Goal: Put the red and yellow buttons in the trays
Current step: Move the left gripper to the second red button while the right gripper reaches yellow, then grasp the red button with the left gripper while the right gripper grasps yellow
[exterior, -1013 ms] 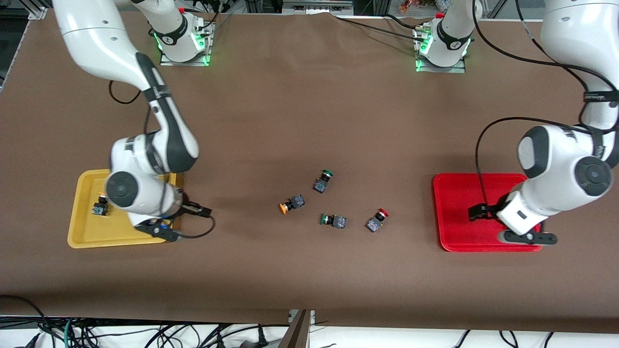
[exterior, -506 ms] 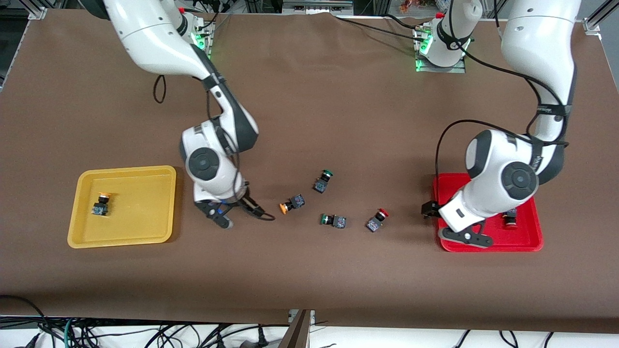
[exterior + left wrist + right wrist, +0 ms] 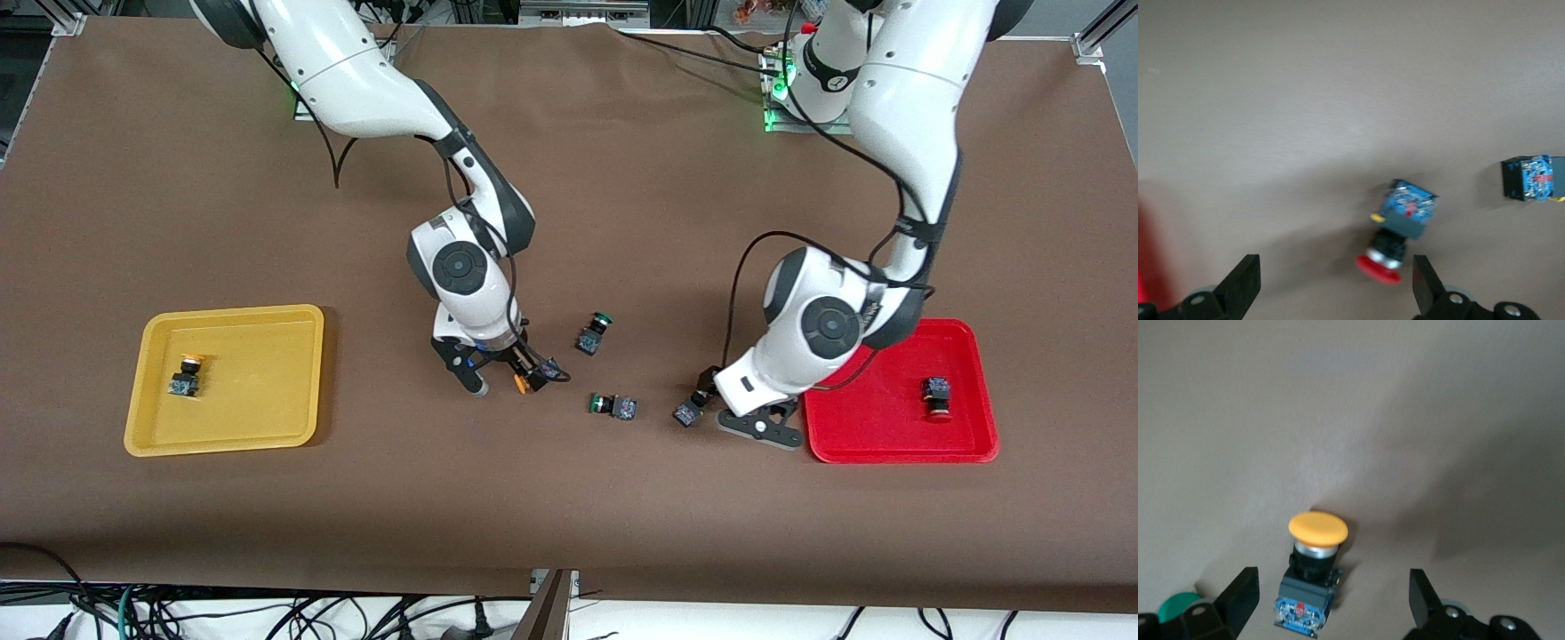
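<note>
0 legible labels; right tool (image 3: 1328, 603), left tool (image 3: 1335, 290) spread wide.

yellow tray (image 3: 142, 391): right arm's end of table; one yellow-capped button (image 3: 186, 376) in it.
red tray (image 3: 889, 444): left arm's end; one red-capped button (image 3: 935, 394) in it.
loose yellow-capped button (image 3: 537, 374): mid-table, between the trays, under right gripper (image 3: 500, 372).
loose red-capped button (image 3: 690, 410): beside red tray, under left gripper (image 3: 716, 400).
green-capped switch (image 3: 593, 332): farther from camera than both loose buttons.
second green-capped switch (image 3: 613, 406): between the two loose buttons, near each.
</note>
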Motion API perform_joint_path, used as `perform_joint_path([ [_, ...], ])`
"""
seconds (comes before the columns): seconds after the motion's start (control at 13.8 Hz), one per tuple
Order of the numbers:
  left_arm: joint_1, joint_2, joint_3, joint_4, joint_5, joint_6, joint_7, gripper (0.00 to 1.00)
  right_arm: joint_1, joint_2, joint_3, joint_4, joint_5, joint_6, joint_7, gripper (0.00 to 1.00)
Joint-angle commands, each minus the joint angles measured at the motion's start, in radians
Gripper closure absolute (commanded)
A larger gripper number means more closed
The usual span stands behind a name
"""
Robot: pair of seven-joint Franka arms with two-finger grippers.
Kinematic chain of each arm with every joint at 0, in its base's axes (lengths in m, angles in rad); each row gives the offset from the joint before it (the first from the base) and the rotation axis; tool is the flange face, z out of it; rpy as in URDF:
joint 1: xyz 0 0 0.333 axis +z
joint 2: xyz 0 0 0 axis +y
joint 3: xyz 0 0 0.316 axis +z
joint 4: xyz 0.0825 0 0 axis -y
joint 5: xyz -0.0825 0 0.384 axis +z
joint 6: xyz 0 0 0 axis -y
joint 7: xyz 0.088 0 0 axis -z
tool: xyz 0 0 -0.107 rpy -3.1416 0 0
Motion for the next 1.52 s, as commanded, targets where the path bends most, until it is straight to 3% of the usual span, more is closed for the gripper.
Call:
perform_joint_path([
  [0.0, -0.04, 0.09, 0.012, 0.099, 0.007, -0.002, -0.056, 0.0, 0.04, 0.053, -0.027, 0.034, -0.015, 0.053, 0.065, 0.01],
  [0.29, -0.053, 0.121, 0.014, 0.11, 0.013, 0.018, -0.068, 0.0, 0.068, 0.09, -0.05, 0.063, -0.018, 0.067, 0.093, 0.03],
  [0.36, -0.056, 0.122, 0.014, 0.109, 0.013, 0.02, -0.07, 0.0, 0.068, 0.091, -0.05, 0.067, -0.016, 0.067, 0.093, 0.22],
  [0.43, -0.059, 0.13, 0.014, 0.109, 0.013, 0.02, -0.082, 0.1, 0.068, 0.093, -0.05, 0.068, -0.018, 0.067, 0.093, 0.49],
  [0.51, -0.06, 0.132, 0.014, 0.109, 0.014, 0.02, -0.099, 0.31, 0.068, 0.093, -0.05, 0.068, -0.019, 0.067, 0.087, 0.71],
  [0.65, -0.071, 0.133, 0.017, 0.109, 0.016, 0.02, -0.122, 0.76, 0.063, 0.085, -0.051, 0.07, -0.05, 0.067, 0.069, 0.94],
  [0.72, -0.074, 0.133, 0.02, 0.109, 0.016, 0.02, -0.123, 0.84, 0.057, 0.079, -0.054, 0.07, -0.068, 0.06, 0.053, 0.99],
  [0.8, -0.074, 0.133, 0.02, 0.109, 0.017, 0.02, -0.123, 0.98, 0.054, 0.059, -0.062, 0.07, -0.07, 0.056, 0.032, 0.99],
  [0.87, -0.074, 0.132, 0.02, 0.109, 0.017, 0.02, -0.123, 1.0, 0.034, 0.038, -0.07, 0.068, -0.061, 0.036, -0.02, 0.99],
  [1.16, -0.05, 0.077, 0.024, 0.109, 0.053, -0.008, -0.096, 1.0, -0.089, -0.072, -0.062, 0.062, -0.048, -0.227, -0.345, 0.99],
  [1.45, 0.039, -0.029, 0.012, 0.104, 0.011, -0.175, -0.082, 1.0, -0.219, -0.139, -0.07, 0.041, -0.024, -0.425, -0.716, 0.99],
])
